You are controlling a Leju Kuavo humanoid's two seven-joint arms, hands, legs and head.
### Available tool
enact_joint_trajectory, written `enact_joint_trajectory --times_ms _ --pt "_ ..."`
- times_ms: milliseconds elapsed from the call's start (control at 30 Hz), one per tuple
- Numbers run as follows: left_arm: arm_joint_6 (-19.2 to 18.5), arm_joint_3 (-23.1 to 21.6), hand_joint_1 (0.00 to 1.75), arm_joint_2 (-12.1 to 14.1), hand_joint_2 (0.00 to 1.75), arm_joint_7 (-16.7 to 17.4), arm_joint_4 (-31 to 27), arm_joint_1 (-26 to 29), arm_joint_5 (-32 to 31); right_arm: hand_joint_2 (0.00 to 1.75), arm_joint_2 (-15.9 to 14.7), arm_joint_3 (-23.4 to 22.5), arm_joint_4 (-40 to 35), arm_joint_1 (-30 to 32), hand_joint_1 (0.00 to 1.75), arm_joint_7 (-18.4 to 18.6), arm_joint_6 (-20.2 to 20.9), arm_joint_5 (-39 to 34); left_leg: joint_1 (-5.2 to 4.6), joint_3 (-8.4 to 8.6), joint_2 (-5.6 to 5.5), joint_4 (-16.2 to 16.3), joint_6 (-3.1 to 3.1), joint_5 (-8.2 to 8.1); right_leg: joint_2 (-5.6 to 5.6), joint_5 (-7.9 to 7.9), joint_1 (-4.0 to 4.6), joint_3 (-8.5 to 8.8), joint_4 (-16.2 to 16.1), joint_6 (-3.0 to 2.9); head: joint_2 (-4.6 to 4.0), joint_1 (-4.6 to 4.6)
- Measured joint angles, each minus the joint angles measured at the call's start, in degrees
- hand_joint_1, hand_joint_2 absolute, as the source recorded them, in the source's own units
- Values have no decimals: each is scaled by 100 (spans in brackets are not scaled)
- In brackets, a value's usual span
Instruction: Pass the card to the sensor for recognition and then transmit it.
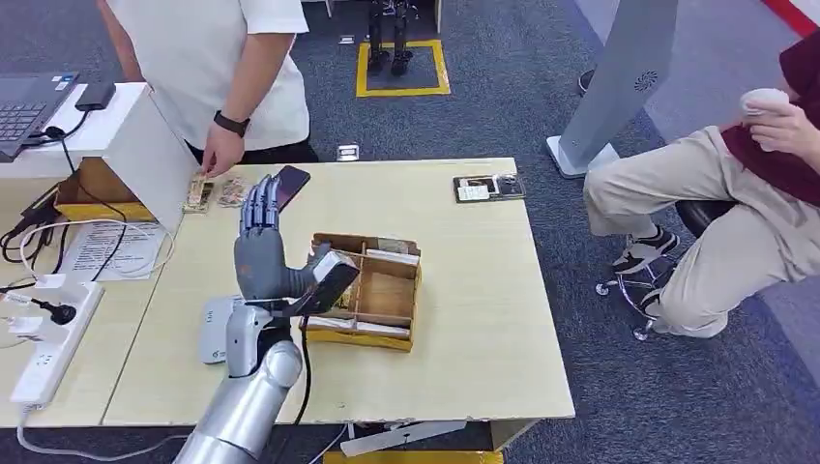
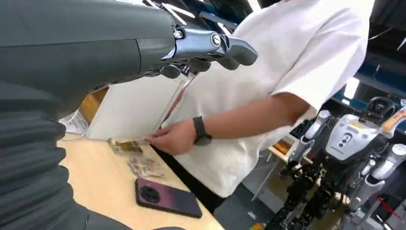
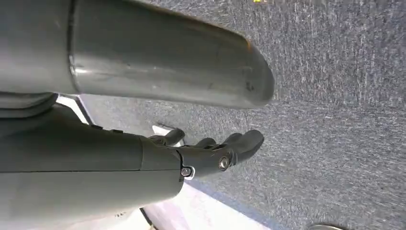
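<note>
1. Left hand (image 1: 263, 253) is raised above the table, fingers straight and close together, pointing toward the person. It is open and holds no card.
2. Right hand (image 3: 210, 152) hangs over grey carpet, fingers loosely extended, holding nothing.
3. Landmark: the brown cardboard divided box (image 1: 372, 290) mid-table. The left wrist camera sits above its left side.
4. The white flat device (image 1: 215, 327) left of the box is probably the sensor; it's partly hidden by the arm.
5. Progress, as a judgement: no card is in the left hand now. Whether one was scanned can't be told. Handover is left.
6. A person's hand (image 1: 221, 150) rests at the far table edge beyond the box, touching small packets (image 1: 215, 190), with a dark red phone (image 1: 288, 184) beside them.
7. Room: open light wooden tabletop (image 1: 474, 290) right of the box. The far-left side is tight: tilted white panel (image 1: 155, 155), white power strip (image 1: 48, 343), cables.
</note>
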Motion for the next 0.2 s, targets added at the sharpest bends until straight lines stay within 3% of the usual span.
enact_joint_trajectory --times_ms 200 --pt "0 -88 0 107 175 -110 -162 252 344 0 0 -11 0 4 0 0 -24 -70 0 -2 1 0 0 0 1 0 0 0 0 0 0 0"
